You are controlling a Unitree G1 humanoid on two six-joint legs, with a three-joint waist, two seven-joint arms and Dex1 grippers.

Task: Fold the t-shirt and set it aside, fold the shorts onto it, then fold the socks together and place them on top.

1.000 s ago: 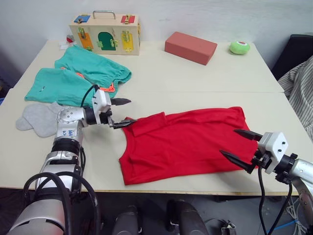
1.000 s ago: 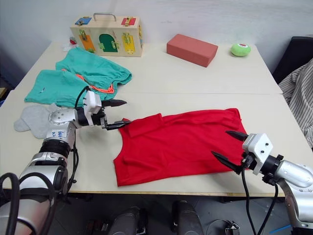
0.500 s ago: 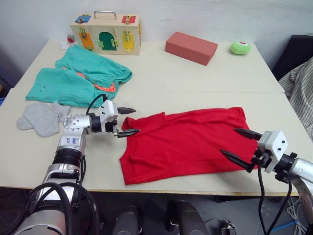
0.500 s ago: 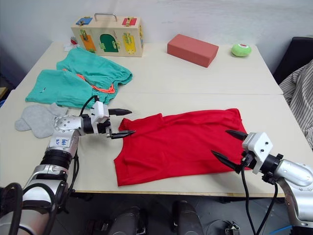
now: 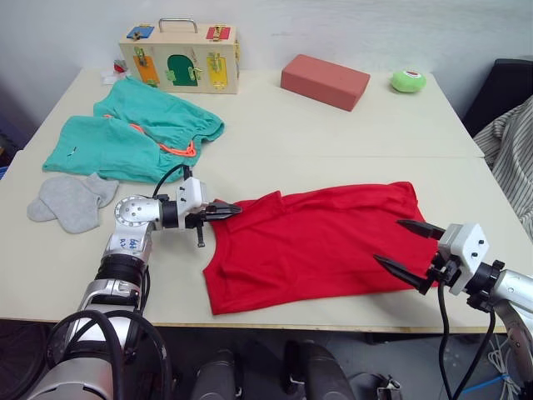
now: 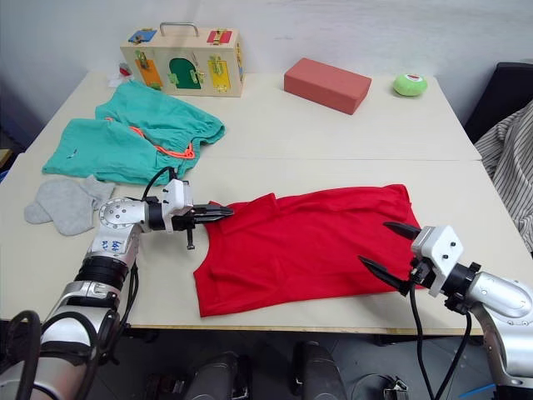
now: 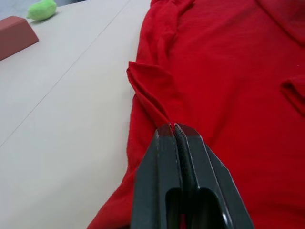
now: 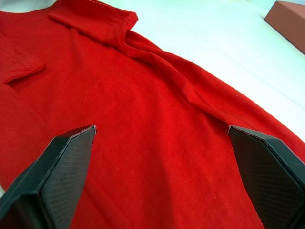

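The t-shirt (image 5: 312, 242) lay partly folded at the table's near edge; the left gripper (image 5: 223, 210) had pinched its corner, the right gripper (image 5: 406, 250) gaped wide, empty, over its other end. Shorts (image 5: 133, 133) and socks (image 5: 71, 200) sat untouched, so nearly everything remained

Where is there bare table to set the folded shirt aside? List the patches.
Bare table runs between the shorts and the brick, down to the t-shirt. A narrower strip lies in front of the socks. The far left is crowded: shorts, socks, wooden box.
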